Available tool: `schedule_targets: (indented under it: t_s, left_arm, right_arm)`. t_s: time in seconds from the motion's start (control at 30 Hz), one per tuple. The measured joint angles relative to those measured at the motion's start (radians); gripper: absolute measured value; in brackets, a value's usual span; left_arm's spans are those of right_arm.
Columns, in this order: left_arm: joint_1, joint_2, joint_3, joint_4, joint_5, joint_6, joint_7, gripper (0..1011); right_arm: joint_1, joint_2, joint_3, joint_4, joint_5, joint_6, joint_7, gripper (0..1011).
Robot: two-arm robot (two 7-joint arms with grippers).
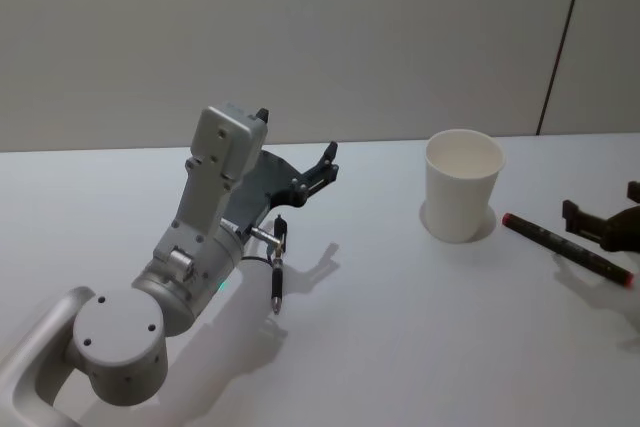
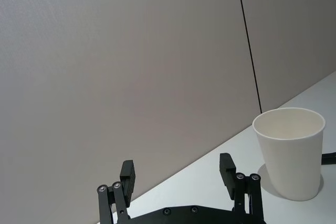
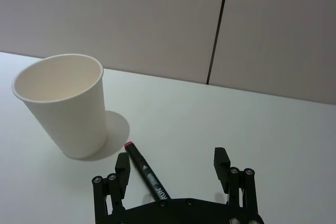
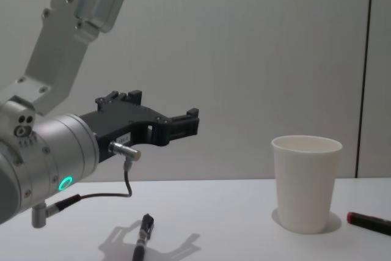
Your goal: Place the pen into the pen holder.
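Pen (image 3: 144, 170), black with red ends, is seen lying flat on the table (image 1: 400, 347) just right of the paper cup (image 1: 462, 187), ungrasped, with the right gripper (image 3: 172, 160) held close over it, fingers spread. The approach is judged to be in hand; lowering, closing on the barrel and lifting to the cup's rim are called for next. The left gripper (image 2: 177, 165) is held raised, also spread; white print on the barrel cannot be read.

left arm (image 1: 195, 222) reaching forward and angling upward, left gripper (image 2: 177, 167) hanging in mid-air with both fingers standing wide apart, right gripper (image 3: 172, 161) sitting way lower, poking in from the right, fingers gaping wide too
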Motion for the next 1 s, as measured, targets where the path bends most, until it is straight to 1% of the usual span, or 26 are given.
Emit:
schedule_targets:
  t_s: [0.2, 0.33, 0.57, 0.63, 1.0]
  left_arm:
    - [0.0, 0.0, 0.0, 0.0, 0.0, 0.0, 0.0, 1001]
    - [0.0, 0.0, 0.0, 0.0, 0.0, 0.0, 0.0, 1001]
    - [0.0, 0.0, 0.0, 0.0, 0.0, 0.0, 0.0, 1001]
    - [0.0, 0.0, 0.0, 0.0, 0.0, 0.0, 0.0, 1001]
    - [0.0, 0.0, 0.0, 0.0, 0.0, 0.0, 0.0, 1001]
  right_arm:
    - [0.022, -0.008, -0.009, 0.021, -0.005, 0.04, 0.018, 1001]
    - [0.036, -0.013, -0.016, 0.036, -0.019, 0.068, 0.03, 1001]
    - [0.053, -0.017, -0.025, 0.06, -0.044, 0.102, 0.043, 1001]
    - [0.054, -0.017, -0.026, 0.063, -0.047, 0.104, 0.044, 1001]
    - [0.082, -0.026, -0.041, 0.101, -0.094, 0.127, 0.066, 1001]
